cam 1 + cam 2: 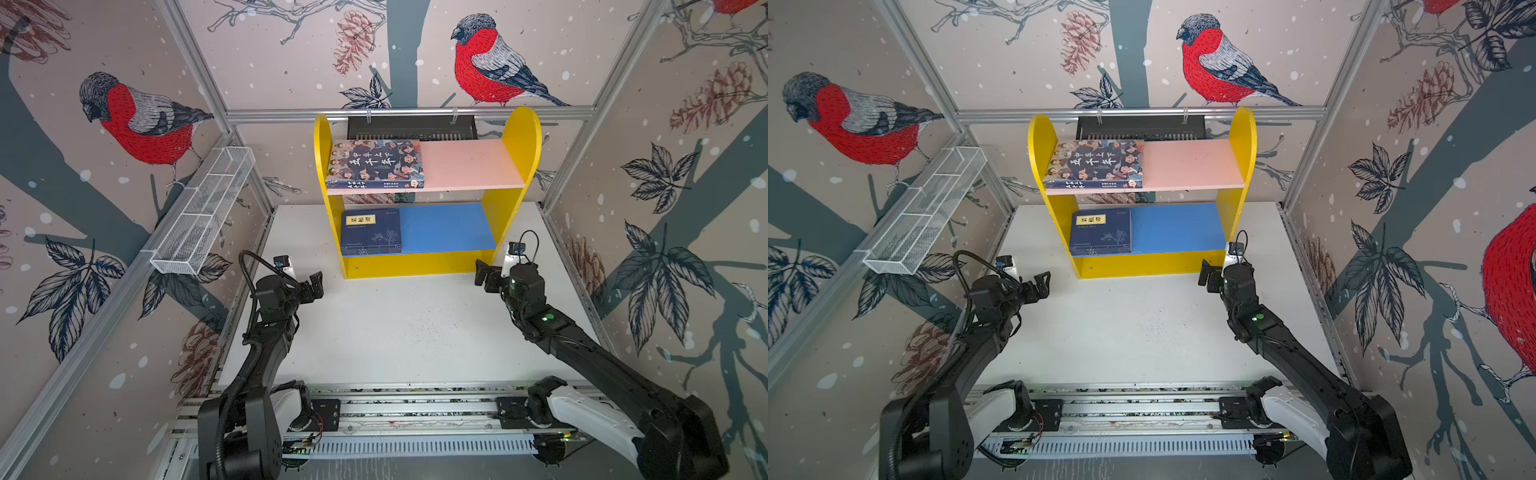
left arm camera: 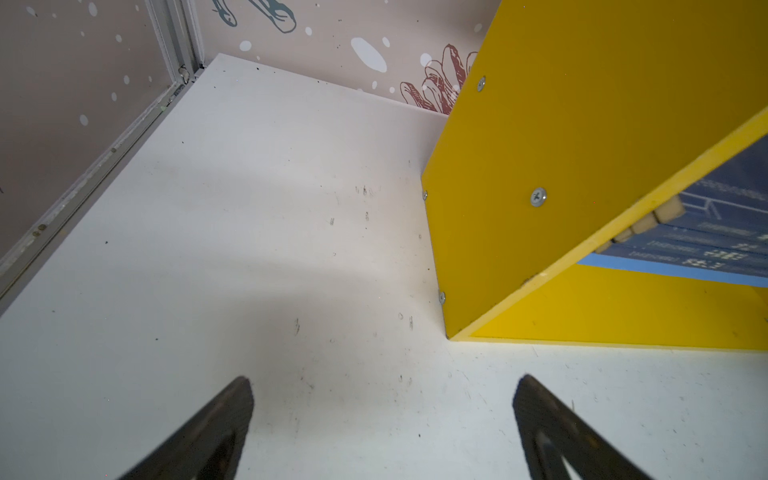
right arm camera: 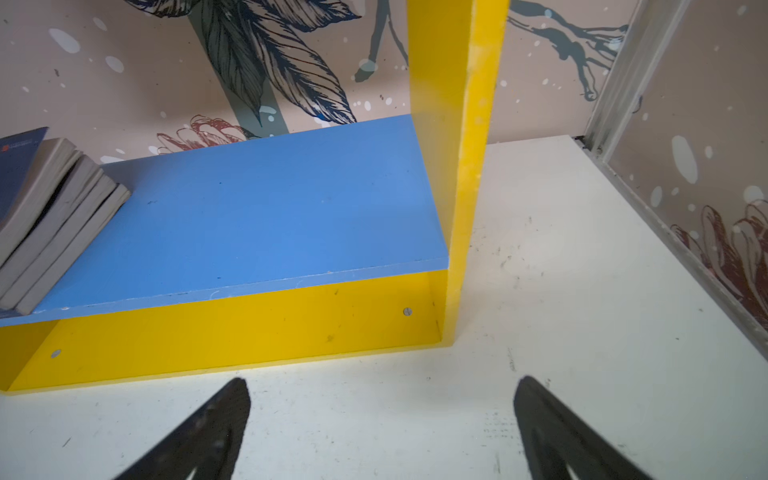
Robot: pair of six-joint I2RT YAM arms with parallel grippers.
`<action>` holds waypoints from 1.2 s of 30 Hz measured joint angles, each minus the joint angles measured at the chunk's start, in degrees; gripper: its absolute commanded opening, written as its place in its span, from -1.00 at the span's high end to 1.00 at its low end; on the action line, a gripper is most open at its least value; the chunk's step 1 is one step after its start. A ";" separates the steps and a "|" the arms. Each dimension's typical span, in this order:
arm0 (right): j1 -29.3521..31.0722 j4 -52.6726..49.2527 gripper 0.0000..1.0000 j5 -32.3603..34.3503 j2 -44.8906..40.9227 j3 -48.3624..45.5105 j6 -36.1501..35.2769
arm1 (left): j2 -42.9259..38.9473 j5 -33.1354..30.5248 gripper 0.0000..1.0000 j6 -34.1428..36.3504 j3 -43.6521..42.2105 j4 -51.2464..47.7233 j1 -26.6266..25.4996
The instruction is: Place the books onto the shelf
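The shelf [image 1: 521,137] [image 1: 1241,137] stands at the back of the white table, with yellow sides, a pink upper board [image 1: 469,164] and a blue lower board [image 1: 449,228] [image 3: 257,208]. A thick book with illustrated faces [image 1: 376,164] [image 1: 1096,164] lies flat on the left of the pink board. Several thin navy books [image 1: 371,230] [image 1: 1101,231] [image 3: 50,216] [image 2: 723,232] are stacked on the left of the blue board. My left gripper [image 1: 314,286] [image 1: 1040,286] [image 2: 384,380] hovers open and empty off the shelf's front left corner. Near the front right corner, my right gripper [image 1: 482,275] [image 1: 1206,276] [image 3: 382,380] is open and empty.
A white wire mesh basket [image 1: 203,212] hangs on the left wall frame. A black vented tray [image 1: 411,126] hangs behind the shelf's top. The white table [image 1: 395,324] stretches from the shelf to the arms' rail [image 1: 415,409] at the front.
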 measured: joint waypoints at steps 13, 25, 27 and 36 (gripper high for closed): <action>-9.11 19.96 -1.00 7.06 2.25 -13.03 -5.81 | 14.88 0.52 -0.96 -1.40 -8.22 29.97 1.27; -24.94 49.03 -0.99 -0.24 11.63 -26.93 -5.81 | 15.98 7.13 -0.98 -0.26 -15.13 50.29 1.86; -25.20 52.83 -0.99 -2.40 12.68 -26.88 -5.79 | 16.70 8.46 -0.98 0.11 -16.31 53.59 1.99; -25.55 63.82 -0.99 -5.51 21.09 -26.99 -6.16 | 27.91 6.95 -0.98 -2.99 -19.04 65.61 3.50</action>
